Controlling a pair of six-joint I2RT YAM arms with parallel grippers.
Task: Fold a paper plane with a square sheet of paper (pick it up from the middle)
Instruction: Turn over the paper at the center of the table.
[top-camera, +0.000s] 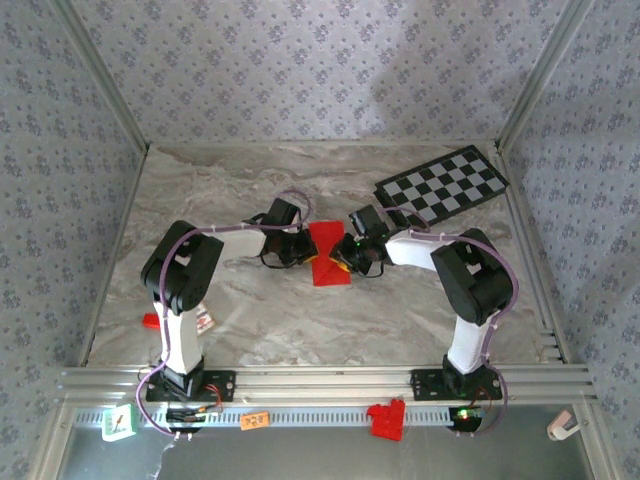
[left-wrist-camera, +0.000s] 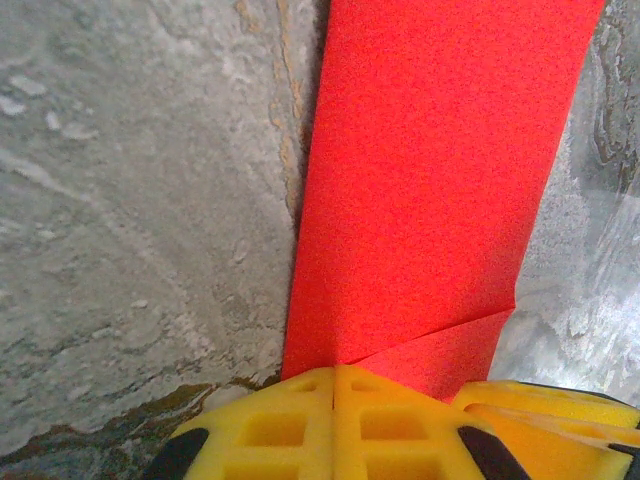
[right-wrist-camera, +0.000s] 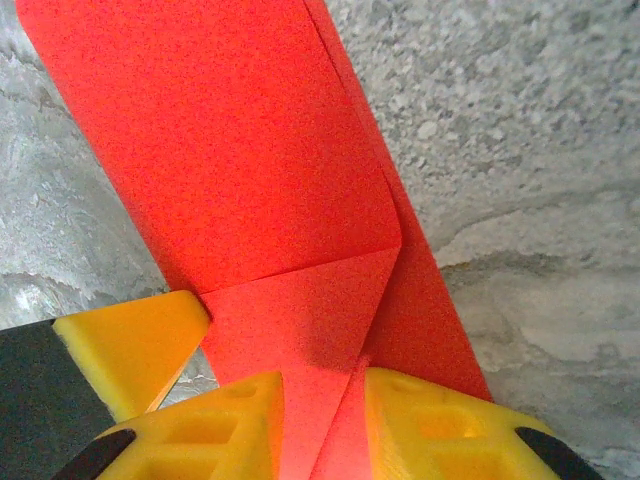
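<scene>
The red sheet of paper (top-camera: 324, 238) lies partly folded in the middle of the table, between both grippers. In the left wrist view the paper (left-wrist-camera: 430, 180) is a long strip with a diagonal flap folded at its near corner. My left gripper (left-wrist-camera: 335, 385) has its yellow fingers pressed together at that near edge, pinching it. The right wrist view shows the paper (right-wrist-camera: 230, 150) with a triangular flap. That flap runs down into the gap of my right gripper (right-wrist-camera: 322, 420), whose fingers stand apart on either side of it. A left finger (right-wrist-camera: 130, 345) touches the paper's side.
A black-and-white checkered board (top-camera: 440, 185) lies at the back right. A chunky red bracket (top-camera: 388, 420) sits on the front rail. A small red piece (top-camera: 150, 320) lies by the left arm's base. Patterned walls enclose the marbled table (top-camera: 250, 310).
</scene>
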